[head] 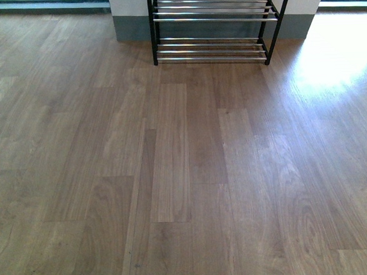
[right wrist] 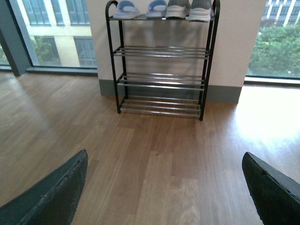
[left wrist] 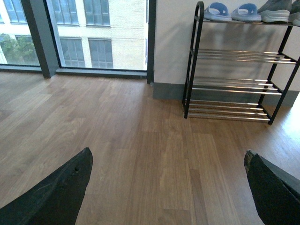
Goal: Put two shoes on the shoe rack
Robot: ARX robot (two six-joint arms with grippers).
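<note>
On the top tier of the shoe rack (right wrist: pixel 161 51), at twelve o'clock from the robot, all four shoes already sit in a row: the two pale blue slides (right wrist: pixel 125 9) toward eleven o'clock, then the two grey sneakers (right wrist: pixel 178 8) toward one o'clock, touching or nearly touching one another. The lower tiers are bare, as is the wooden floor (head: pixel 173 174) in the front view. The left gripper (left wrist: pixel 168 187) hangs over bare floor with fingers spread wide and nothing between them; the right gripper (right wrist: pixel 164 187) is likewise spread apart and empty. By my judgement the placing is finished, with nothing left to carry.
</note>
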